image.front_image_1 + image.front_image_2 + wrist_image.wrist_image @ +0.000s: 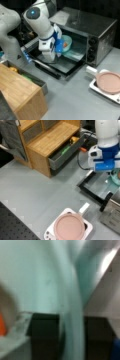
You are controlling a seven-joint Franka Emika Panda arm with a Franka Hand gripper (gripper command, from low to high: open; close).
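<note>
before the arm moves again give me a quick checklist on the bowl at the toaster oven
1. Gripper on the teal bowl rim: ok; in the wrist view the rim sits between the fingers.
2. Oven door folded down: ok.
3. Orange item in bowl stays inside: ok.
4. Bowl clear of toaster oven frame: cannot tell.
5. Pink pan away from the arm: ok.

the toaster oven (100,32) looks like brushed metal with a glossy glass door (62,63). the bowl (66,43) is smooth teal plastic, the cabinet (47,140) matt wood, the counter (32,190) matt grey.
</note>
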